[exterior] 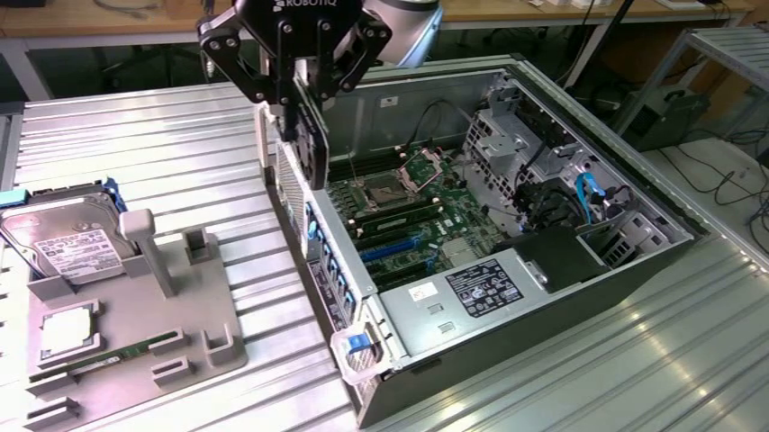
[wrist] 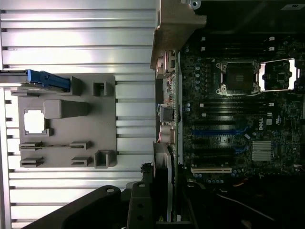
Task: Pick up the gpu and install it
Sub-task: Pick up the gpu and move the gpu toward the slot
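Note:
My gripper (exterior: 294, 90) hangs over the rear wall of the open computer case (exterior: 625, 261) and is shut on the gpu (exterior: 315, 144). The gpu is a thin black card held upright and edge-down, with its silver bracket toward the exterior view's left. Its lower edge is above the motherboard (exterior: 415, 202), close to the case's back panel, and is not seated in a slot. In the wrist view the gpu (wrist: 164, 167) shows edge-on between my fingers (wrist: 140, 200), beside the motherboard (wrist: 228, 119) with its blue expansion slots (wrist: 217, 132).
A grey holder tray (exterior: 180, 306) lies on the slatted metal table at the exterior view's left, carrying a hard drive (exterior: 67, 243), a processor chip (exterior: 67, 328) and a green memory stick (exterior: 108, 357). Drive cages and blue cables (exterior: 589, 193) fill the case's far end.

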### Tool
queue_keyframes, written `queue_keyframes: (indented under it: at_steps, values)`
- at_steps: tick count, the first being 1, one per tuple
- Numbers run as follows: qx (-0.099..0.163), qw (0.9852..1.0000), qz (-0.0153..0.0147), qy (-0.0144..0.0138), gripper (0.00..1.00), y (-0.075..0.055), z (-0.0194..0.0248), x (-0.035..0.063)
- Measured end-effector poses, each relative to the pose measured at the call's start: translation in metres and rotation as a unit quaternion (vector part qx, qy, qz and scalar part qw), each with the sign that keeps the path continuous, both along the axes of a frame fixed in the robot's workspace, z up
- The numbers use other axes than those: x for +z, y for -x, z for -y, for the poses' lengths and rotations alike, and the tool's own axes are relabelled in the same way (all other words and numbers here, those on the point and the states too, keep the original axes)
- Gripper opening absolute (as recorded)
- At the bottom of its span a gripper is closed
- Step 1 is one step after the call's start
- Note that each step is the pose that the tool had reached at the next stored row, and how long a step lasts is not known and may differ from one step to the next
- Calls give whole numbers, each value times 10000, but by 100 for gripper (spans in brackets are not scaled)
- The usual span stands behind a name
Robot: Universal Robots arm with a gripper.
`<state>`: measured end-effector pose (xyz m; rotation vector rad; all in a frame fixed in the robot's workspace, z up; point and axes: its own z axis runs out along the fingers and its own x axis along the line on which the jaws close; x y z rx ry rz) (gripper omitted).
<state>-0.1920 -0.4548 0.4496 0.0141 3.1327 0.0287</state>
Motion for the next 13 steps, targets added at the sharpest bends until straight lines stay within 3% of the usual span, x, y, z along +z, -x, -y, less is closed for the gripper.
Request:
queue_keyframes:
  at_steps: [13]
  values:
    - [139,9999,1,0,27,-135,0,-9]
